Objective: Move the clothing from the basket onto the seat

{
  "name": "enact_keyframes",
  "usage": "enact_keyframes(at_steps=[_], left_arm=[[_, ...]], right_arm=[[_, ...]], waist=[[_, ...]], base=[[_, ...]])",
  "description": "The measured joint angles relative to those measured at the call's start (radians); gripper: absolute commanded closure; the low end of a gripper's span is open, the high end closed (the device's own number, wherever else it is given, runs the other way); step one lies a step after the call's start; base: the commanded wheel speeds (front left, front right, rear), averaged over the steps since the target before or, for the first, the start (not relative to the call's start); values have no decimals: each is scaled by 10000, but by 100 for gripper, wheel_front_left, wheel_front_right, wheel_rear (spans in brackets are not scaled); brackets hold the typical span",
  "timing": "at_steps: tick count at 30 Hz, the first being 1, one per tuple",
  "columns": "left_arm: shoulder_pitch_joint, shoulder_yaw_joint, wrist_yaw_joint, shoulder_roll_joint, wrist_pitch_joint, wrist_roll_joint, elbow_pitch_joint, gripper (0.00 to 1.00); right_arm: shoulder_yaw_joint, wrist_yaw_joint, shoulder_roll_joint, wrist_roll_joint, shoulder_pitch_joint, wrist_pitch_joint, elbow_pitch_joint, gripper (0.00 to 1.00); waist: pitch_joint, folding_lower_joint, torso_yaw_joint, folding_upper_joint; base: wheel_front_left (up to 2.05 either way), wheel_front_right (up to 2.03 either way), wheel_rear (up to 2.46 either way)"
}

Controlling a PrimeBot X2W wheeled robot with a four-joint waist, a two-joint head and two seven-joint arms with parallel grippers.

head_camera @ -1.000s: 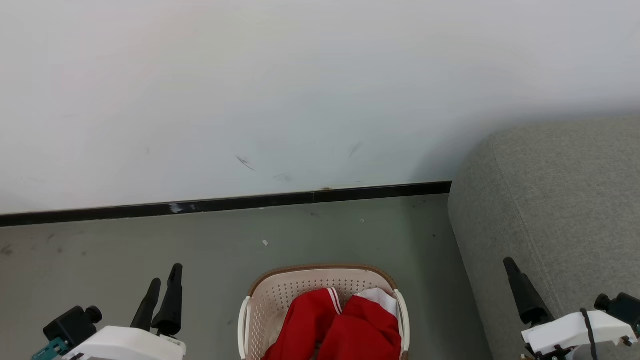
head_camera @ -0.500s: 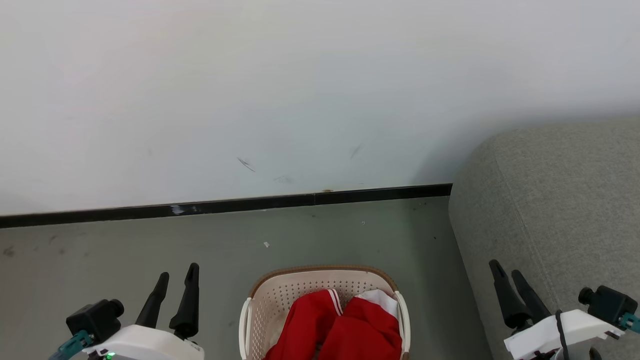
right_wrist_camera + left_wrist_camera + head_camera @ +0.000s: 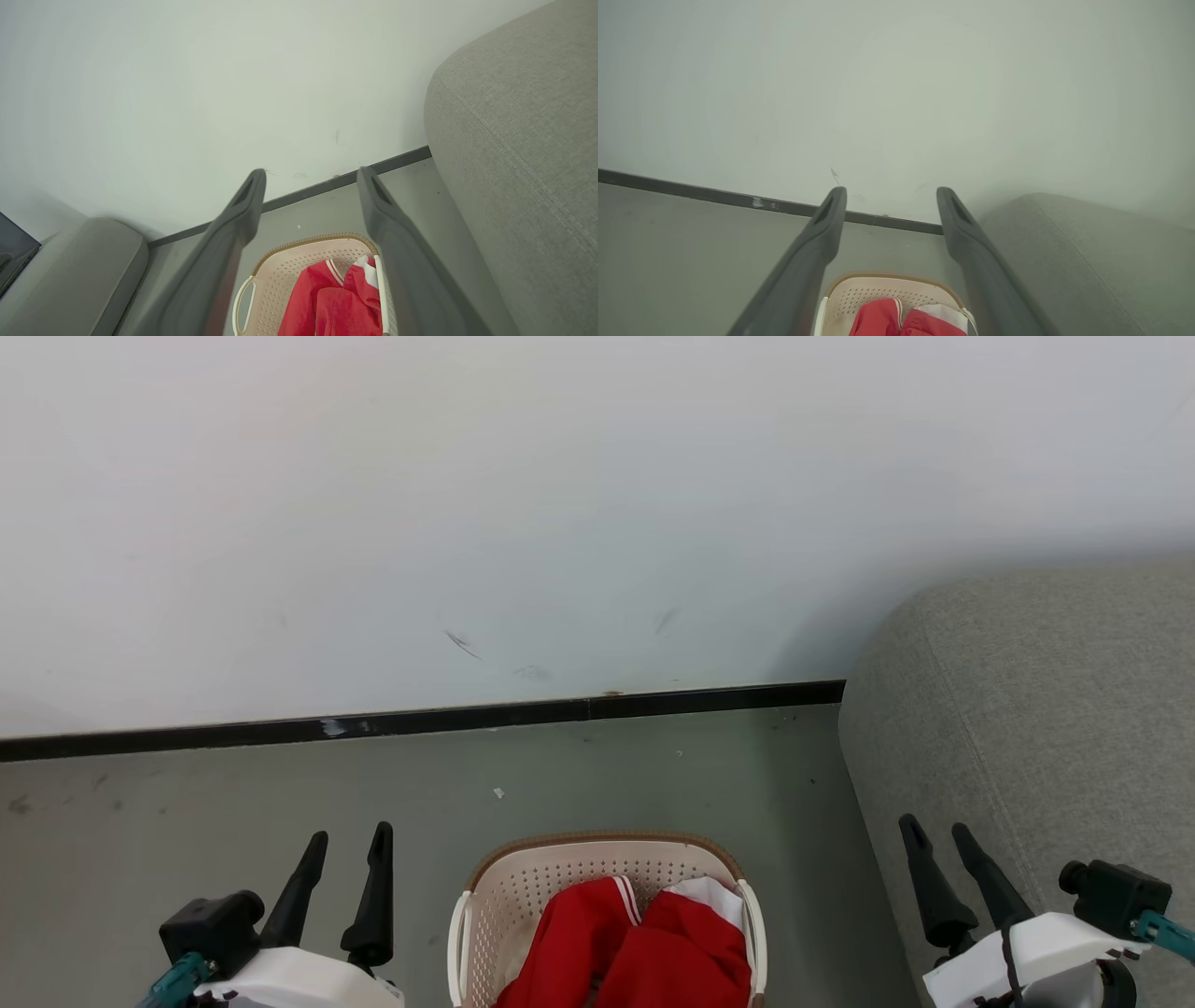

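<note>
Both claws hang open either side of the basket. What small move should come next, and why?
Probably lower the right gripper into the basket onto the clothing: it and the left gripper are open and empty, and the clothing lies in the basket, not on the seat.

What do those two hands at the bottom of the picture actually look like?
The left hand and right hand each have two long, tapering matt-black fingers on a glossy white housing. A boxy black module with a teal connector sits beside each, and a thin black cable loops over the right housing.
</note>
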Motion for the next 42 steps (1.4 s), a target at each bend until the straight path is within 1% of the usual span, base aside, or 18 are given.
enact_keyframes(at_steps=[8, 22, 28, 31, 37, 42], left_arm=[[205, -128, 113, 0, -255, 817, -17, 0], [218, -380, 449, 63, -694, 2581, -146, 0], [258, -487, 466, 77, -884, 3269, -205, 0], [465, -522, 552, 81, -965, 3593, -198, 0], [604, -577, 658, 75, -1141, 4029, -178, 0], [604, -510, 658, 44, -1141, 4094, -132, 0]], right_arm=[[12, 0, 6, -1141, 40, -207, -228, 0], [136, 0, 17, -3149, 221, -614, -343, 0], [313, 0, 17, -3952, 227, -800, -491, 0], [337, 0, 17, -4339, 230, -901, -568, 0], [357, 0, 17, -4976, 262, -1083, -662, 0], [307, 2, 19, -4964, 436, -1097, -742, 0]], waist=[[0, -11, 9, 0], [-124, -15, 48, 0], [-193, -16, 65, 0], [-220, -16, 71, 0], [-248, -16, 76, 1], [-237, -17, 68, 0]], base=[[0, 0, 0], [0, 0, 0], [0, 0, 0], [0, 0, 0], [0, 0, 0], [0, 0, 0]])
